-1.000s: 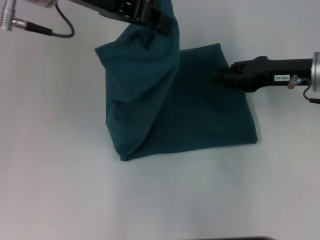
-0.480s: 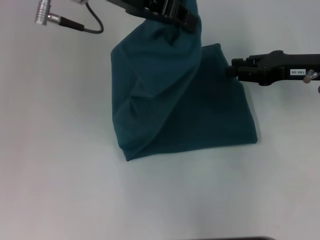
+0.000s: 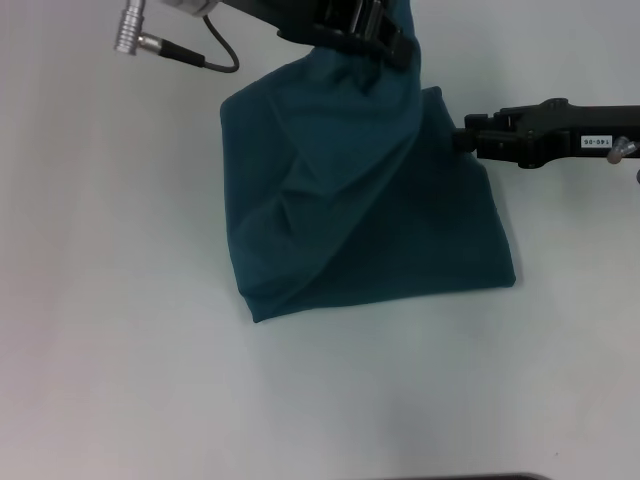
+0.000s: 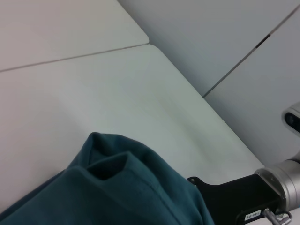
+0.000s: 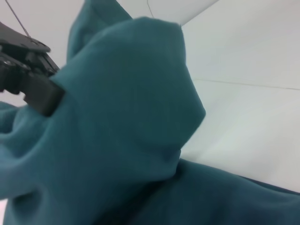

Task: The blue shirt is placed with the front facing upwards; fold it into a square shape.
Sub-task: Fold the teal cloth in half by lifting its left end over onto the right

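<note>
- Head view: left gripper (image 3: 362,30) at top centre of frame, fingers pinched tight on a bunch of the blue shirt (image 3: 370,220), holding that part lifted off the table (image 3: 120,350). Cloth drapes down from the grip toward lower left of the shirt; rest lies flat, mid-frame, plain side up.
- Head view: left arm enters from upper left, w/ a silver connector & cable (image 3: 170,45) hanging beside it.
- Head view: right gripper (image 3: 466,137) at right, arm reaching in horizontally from right edge; tip hovers above the shirt's right edge near its upper corner. Fingers are part open; no cloth is caught between them.
- Left wrist view: own fingers not seen. Shows raised fold of shirt (image 4: 122,187) at bottom of frame, table seam behind it, and right arm's black body w/ silver joint at lower right – head view doesn't show that seam.
- Right wrist view: own fingers not seen. Lifted cloth (image 5: 126,117) fills most of frame; left gripper (image 5: 33,79) at left edge, black finger pressed against fabric – closer look at the pinch than head view gives.
</note>
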You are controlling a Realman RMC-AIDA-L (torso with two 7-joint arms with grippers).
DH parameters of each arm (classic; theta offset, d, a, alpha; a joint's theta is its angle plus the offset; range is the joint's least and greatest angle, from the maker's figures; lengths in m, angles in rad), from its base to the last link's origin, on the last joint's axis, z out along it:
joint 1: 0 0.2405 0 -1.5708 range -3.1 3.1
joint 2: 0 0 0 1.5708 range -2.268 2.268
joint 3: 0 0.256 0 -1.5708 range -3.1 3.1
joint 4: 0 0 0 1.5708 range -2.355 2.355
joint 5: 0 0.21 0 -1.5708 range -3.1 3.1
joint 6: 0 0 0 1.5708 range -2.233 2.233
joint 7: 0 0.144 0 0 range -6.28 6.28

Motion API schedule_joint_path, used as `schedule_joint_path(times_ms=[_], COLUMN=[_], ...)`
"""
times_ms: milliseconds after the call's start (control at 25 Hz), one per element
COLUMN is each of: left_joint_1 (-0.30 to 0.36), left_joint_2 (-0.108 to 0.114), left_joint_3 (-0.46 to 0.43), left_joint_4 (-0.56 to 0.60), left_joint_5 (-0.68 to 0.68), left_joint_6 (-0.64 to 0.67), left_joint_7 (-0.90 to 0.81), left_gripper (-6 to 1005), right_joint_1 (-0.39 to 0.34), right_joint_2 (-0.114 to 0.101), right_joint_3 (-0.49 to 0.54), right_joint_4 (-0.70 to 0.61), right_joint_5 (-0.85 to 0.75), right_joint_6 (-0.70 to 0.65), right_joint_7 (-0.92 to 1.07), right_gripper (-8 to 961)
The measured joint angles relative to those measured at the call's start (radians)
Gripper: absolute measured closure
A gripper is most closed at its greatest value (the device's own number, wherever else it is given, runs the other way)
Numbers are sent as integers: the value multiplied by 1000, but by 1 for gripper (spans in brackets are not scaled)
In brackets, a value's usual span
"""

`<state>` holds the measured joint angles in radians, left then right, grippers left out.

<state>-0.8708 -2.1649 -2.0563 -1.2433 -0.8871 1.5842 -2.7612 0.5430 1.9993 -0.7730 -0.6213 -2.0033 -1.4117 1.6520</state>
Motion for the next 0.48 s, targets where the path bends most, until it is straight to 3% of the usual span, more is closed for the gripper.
schedule_joint_path(times_ms=[280, 480], left_joint_1=[-27, -25], left_joint_2=[-1, 1], left_joint_3=[11, 17], left_joint_4=[106, 122], left_joint_5=[-13, -45], left_joint_6=[-65, -79], left_joint_7=[9, 23], left_gripper=[877, 714], right_joint_1=[1, 0], right_joint_2=[-2, -3], right_joint_3=[2, 10], right_joint_4=[0, 0], right_joint_5=[2, 1], right_joint_6=[2, -1], right_joint_7=[0, 3], right_gripper=[595, 594])
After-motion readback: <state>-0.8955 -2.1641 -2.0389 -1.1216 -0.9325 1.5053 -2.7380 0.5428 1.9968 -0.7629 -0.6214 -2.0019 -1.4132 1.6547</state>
